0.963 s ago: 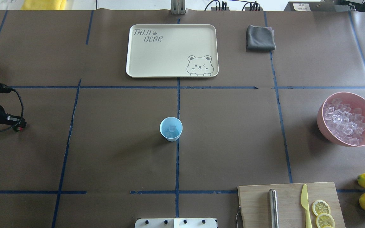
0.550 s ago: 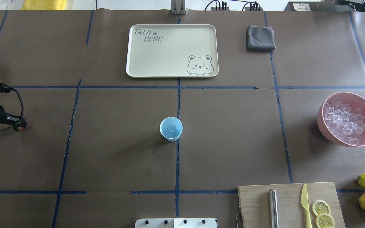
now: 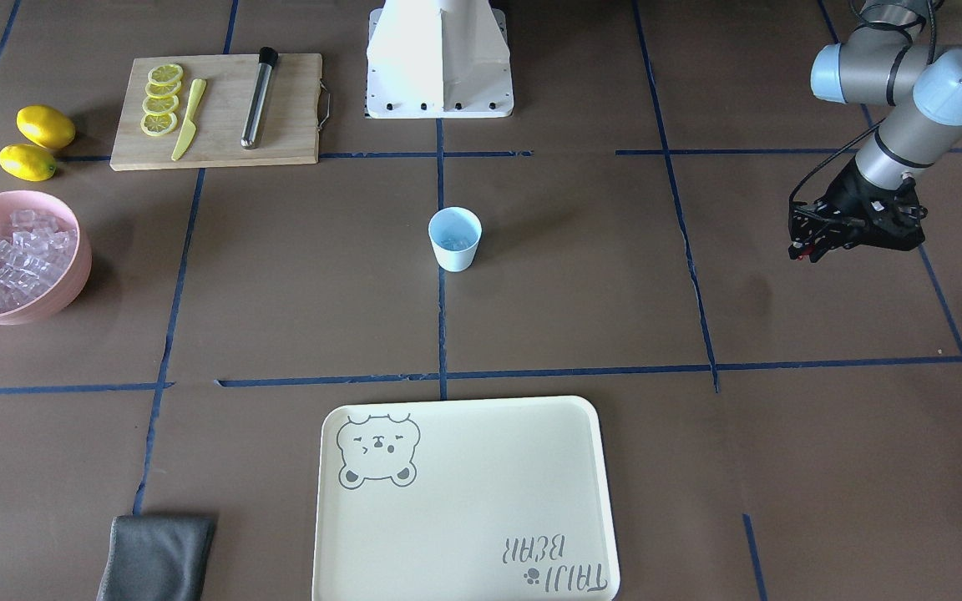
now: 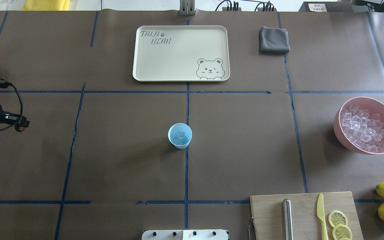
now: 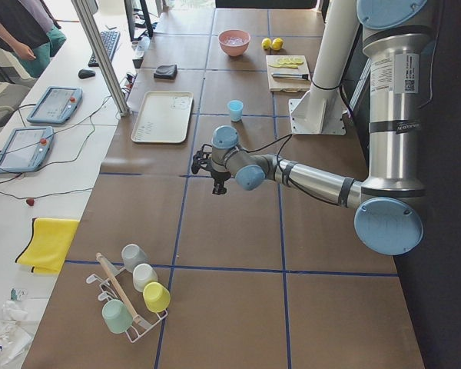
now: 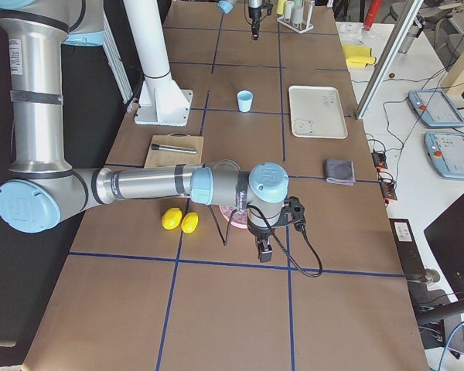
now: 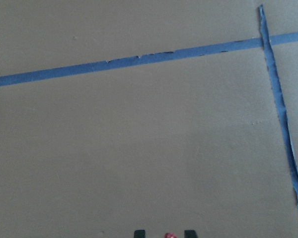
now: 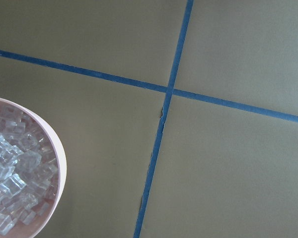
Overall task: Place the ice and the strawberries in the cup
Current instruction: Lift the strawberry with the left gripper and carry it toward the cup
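Overhead exterior view, with the other views supporting: the cup point(image 4: 180, 135) stands upright near the middle of the table point(image 4: 245, 140), on a blue tape line, well apart from both of my arms. One clear ice cube point(image 4: 180, 135) shows inside it. The rest of the ice point(image 4: 362, 128) fills the pink bowl point(image 4: 338, 129) at the table's right side, far from the cup. My left gripper point(image 4: 19, 126) hangs above the table at the far left edge of this view, its tip pointing toward the cup. The strawberry point(image 7: 170, 235) appears in the left wrist view as a small red spot between my two dark fingertips point(image 7: 139, 233), only their very ends in frame. The jaws stand narrow and carry the fruit clear of the surface. My right gripper point(image 6: 264, 252) shows only in the exterior right view, pointing down just beside the pink bowl. From there I cannot tell whether it is wide or closed. The right wrist view shows no fingers, only the bowl's rim and ice at lower left and crossing tape lines. The cream tray point(image 4: 135, 53) lies beyond the cup, apart from it.
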Motion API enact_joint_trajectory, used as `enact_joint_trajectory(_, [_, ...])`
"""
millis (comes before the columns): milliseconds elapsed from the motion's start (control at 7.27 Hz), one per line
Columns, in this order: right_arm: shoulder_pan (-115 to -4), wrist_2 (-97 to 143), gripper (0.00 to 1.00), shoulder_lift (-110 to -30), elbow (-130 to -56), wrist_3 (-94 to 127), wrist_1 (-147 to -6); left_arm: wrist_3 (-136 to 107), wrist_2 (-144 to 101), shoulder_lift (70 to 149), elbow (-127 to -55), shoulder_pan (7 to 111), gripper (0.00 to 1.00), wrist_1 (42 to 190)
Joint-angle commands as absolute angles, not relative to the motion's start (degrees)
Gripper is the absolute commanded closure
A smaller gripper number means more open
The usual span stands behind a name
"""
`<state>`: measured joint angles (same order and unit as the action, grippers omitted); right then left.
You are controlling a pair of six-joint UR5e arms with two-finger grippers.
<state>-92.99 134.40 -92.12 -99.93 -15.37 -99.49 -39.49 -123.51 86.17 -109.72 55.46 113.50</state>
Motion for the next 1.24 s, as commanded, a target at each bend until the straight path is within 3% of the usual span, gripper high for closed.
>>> enact_joint_trajectory(0, [-93.2,134.4,0.00,-92.2,-99.8,-15.4,-99.5,-32.7,-124.5,89.0,-126.1,57.4,1.00,88.3])
enact_joint_trajectory(138, [-93.3,134.4,0.00,-92.3,-99.9,-15.4,-99.5,-32.3,-124.5,94.4,-131.1,57.4,1.00,76.5])
enact_joint_trajectory(413, [-93.8,134.4,0.00,-92.5,-99.9,-15.5,-99.5,-33.8,-123.9,108.4,-132.6,56.7,1.00,61.0])
enact_joint_trajectory(688, [-93.8,134.4,0.00,-93.2,-99.8,-15.9,-99.5,-43.9,-121.2,113.0,-131.8,48.8,1.00,60.9])
enact_joint_trajectory(1101, [-95.4,134.4,0.00,-94.3,-99.5,-18.1,-99.5,-57.5,-113.6,125.7,-121.8,38.8,1.00,62.1])
